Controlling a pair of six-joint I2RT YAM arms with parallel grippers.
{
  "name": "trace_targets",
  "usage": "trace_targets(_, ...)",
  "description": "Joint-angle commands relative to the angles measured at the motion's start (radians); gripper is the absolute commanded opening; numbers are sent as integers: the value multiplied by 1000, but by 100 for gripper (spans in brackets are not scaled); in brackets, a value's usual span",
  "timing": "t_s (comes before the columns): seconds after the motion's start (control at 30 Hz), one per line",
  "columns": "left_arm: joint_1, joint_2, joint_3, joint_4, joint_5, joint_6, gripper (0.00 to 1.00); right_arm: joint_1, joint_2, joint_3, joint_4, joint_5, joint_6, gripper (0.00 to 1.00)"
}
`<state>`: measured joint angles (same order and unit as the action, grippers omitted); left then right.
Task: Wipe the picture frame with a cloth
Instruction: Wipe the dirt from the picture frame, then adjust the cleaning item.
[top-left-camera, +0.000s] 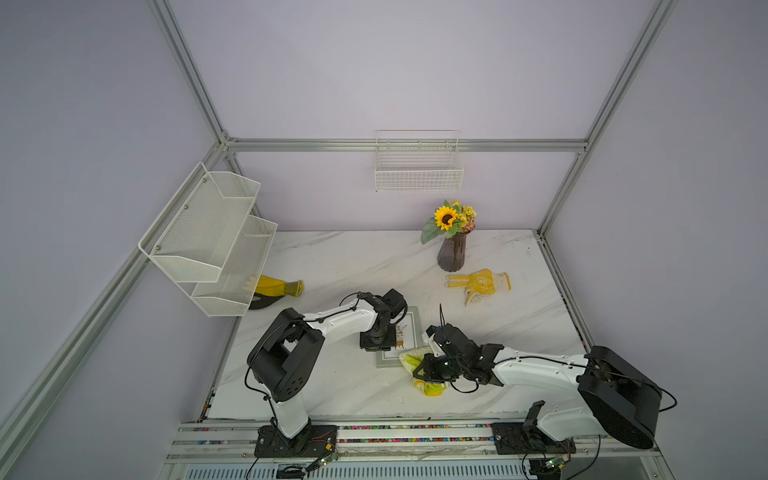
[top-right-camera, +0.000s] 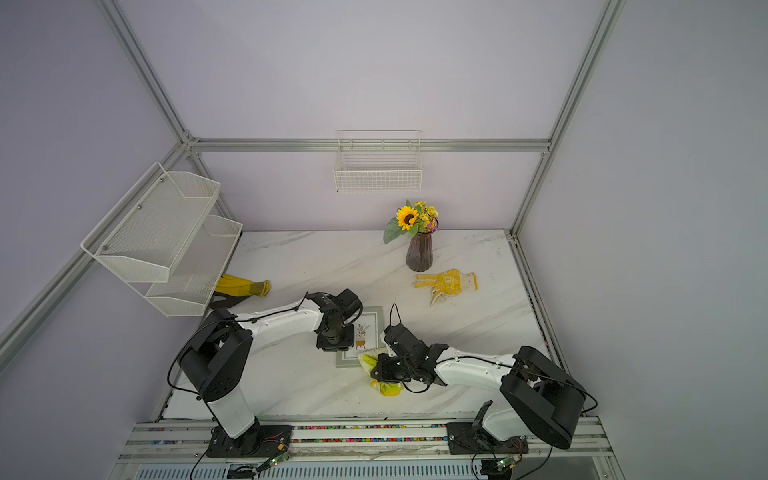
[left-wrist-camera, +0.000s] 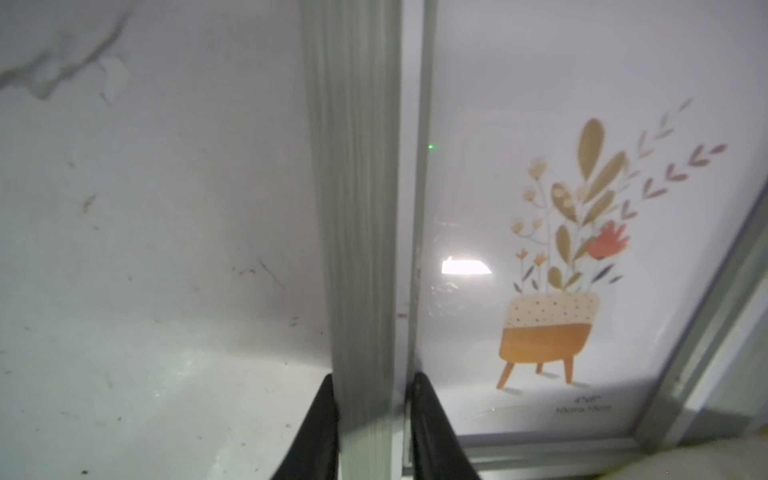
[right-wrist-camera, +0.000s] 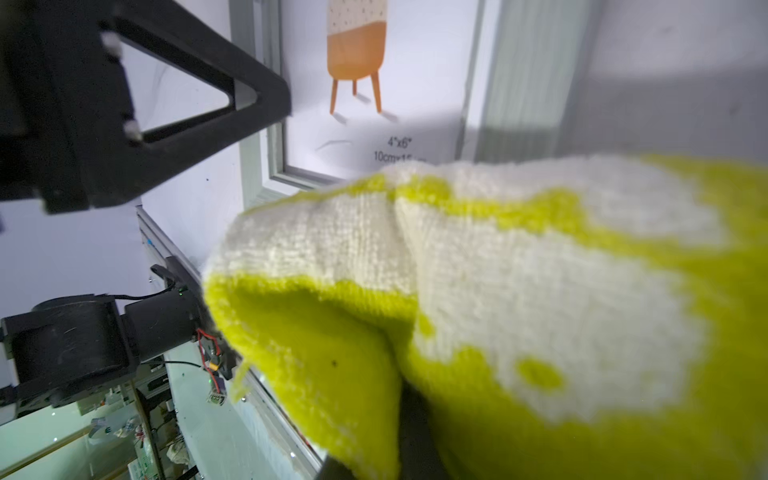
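1 cloth (top-left-camera: 409, 360) — over picture frame (top-left-camera: 408, 328) corner

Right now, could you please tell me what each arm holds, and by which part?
Left fingers pinch the picture frame by one side rail; right fingers grip the bunched cloth, exact spot hidden.

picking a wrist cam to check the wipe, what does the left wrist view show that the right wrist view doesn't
Only left wrist: the left gripper clamped across the frame rail, the print's whole plant, bare table. Only right wrist: most of the cloth, bunched over a frame corner and filling much of the view. Both: the frame, the orange pot and the size label under it.
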<state>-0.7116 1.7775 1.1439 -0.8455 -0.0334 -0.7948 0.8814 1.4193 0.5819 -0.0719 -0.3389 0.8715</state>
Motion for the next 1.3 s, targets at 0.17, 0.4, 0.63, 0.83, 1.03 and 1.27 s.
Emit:
trace_targets(0.17, -6, 12, 0, 46, -85, 75, 51, -7, -43, 102, -123, 138, -85, 0)
trace_targets(0.4, -11, -112, 24, 15, -68, 51, 99, -8, -122, 142, -229, 197, -112, 0)
trace_targets(0.63, 7, -365, 95, 4, -27, -12, 100, -10, -146, 173, -204, 259, -227, 0)
trace_targets(0.83, 54, -460, 30, 180, 314, -43, 100, -12, -146, 230, -178, 338, -310, 0)
trace_targets(1.03, 58, -421, -35, 265, 436, -85, 100, -12, -152, 259, -150, 337, -342, 0)
trace_targets(1.27, 57, -406, -42, 295, 410, -98, 100, -10, -146, 279, -129, 301, -353, 0)
